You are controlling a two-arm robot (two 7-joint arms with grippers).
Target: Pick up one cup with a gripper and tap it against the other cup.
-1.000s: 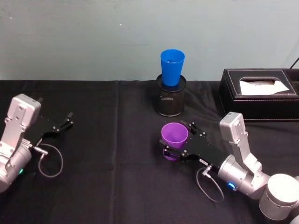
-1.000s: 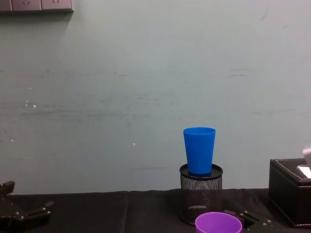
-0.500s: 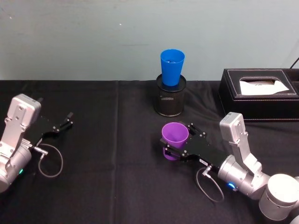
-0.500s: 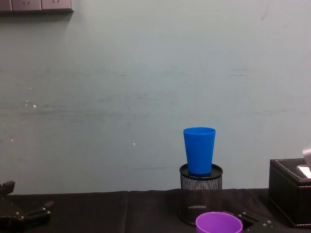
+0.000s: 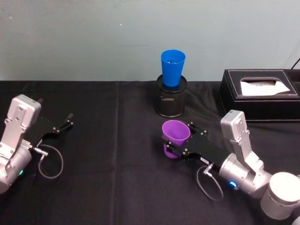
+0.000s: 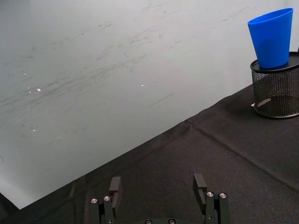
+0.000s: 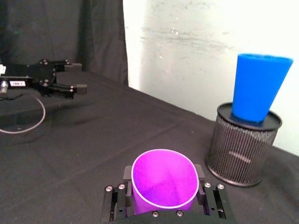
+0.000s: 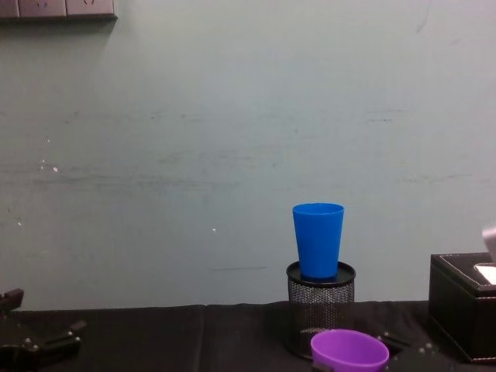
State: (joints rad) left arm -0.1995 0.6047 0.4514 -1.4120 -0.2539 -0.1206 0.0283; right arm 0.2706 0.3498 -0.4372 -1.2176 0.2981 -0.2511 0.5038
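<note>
The right claw (image 5: 177,138) is closed on the purple cup (image 5: 176,135), one black finger pressed against each side of its wall, just below the rim. The cup sits near the middle of the black-draped surface (image 5: 112,178), on the robot's side of the mesh pen holder (image 5: 171,102) and a little apart from it. It leans slightly, so its open mouth shows as a tilted oval. From where I stand I cannot tell whether its base rests on the cloth or hangs just above it. The silver-grey right arm reaches in from the near right corner, a blue light glowing on its wrist.

The blue cup (image 5: 172,67) stands upright with its narrow base resting on the flat, closed top of the mesh holder, close to the pale wall at the back. The purple cup is lower and nearer the robot, and the two cups are not touching.

A black tissue box (image 5: 253,101) lies to the right of the holder, along the back edge.

The left claw (image 5: 64,122) lies far off on the left of the surface, its fingers spread wide with nothing between them.
</note>
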